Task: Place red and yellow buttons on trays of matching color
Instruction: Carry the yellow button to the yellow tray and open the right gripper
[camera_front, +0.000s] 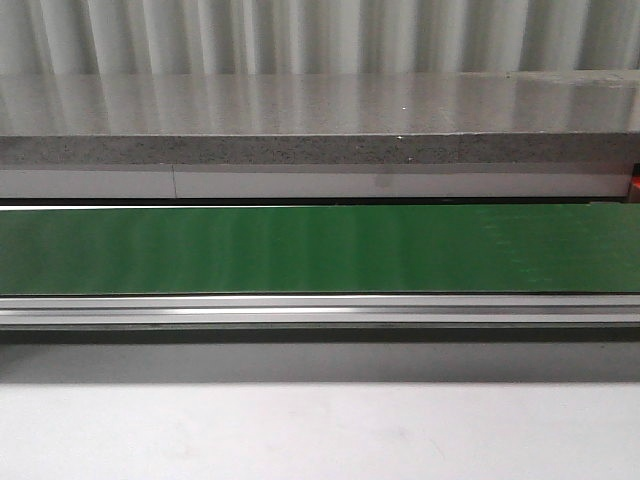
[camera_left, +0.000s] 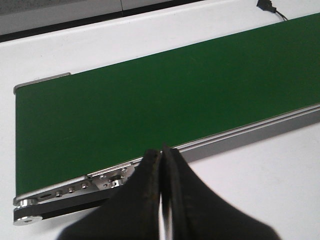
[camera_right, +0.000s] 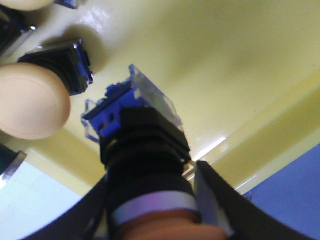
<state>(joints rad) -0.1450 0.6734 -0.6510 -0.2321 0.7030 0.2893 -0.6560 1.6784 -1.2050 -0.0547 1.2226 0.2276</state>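
A black-bodied push button with a blue base is gripped by the right gripper just above the yellow plastic tray, whose raised edge is seen near. Another button with a pale cap lies beside, around ten o'clock. The left gripper is closed, empty, near the green conveyor belt edge.

No text, label, brand, number or sign can be read in any of the views. The green belt, its metal rail, the yellow tray and the button above it all show plain, unmarked surfaces.
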